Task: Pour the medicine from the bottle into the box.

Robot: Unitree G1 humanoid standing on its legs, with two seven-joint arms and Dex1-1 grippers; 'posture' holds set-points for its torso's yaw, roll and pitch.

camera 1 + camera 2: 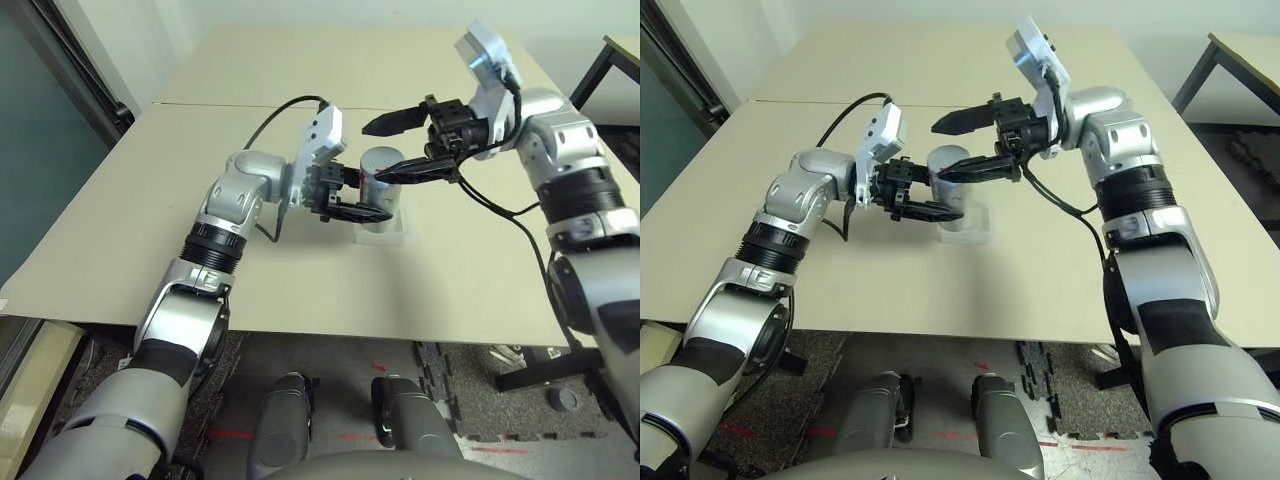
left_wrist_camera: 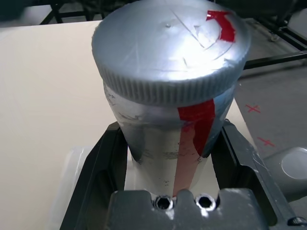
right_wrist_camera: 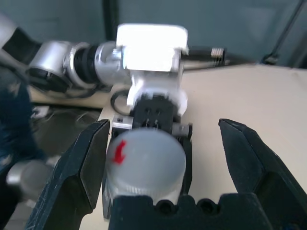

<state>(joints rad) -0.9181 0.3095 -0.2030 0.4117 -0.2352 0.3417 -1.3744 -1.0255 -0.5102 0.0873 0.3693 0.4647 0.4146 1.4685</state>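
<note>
My left gripper (image 1: 372, 205) is shut on the body of the silver-grey bottle (image 2: 168, 134), which has a red stripe. The bottle (image 1: 378, 185) stands upright at the clear plastic box (image 1: 383, 234) near the table's middle; I cannot tell whether its base rests in the box. Its round grey cap (image 3: 144, 163) is on. My right gripper (image 1: 375, 152) is open, one finger on each side of the cap with a gap on only one side. The medicine is out of view.
The tan table (image 1: 150, 220) stretches wide around the box, with a seam line (image 1: 220, 104) running across behind the arms. A dark table leg (image 1: 592, 70) stands at the far right. A black cable (image 1: 275, 110) loops from my left wrist.
</note>
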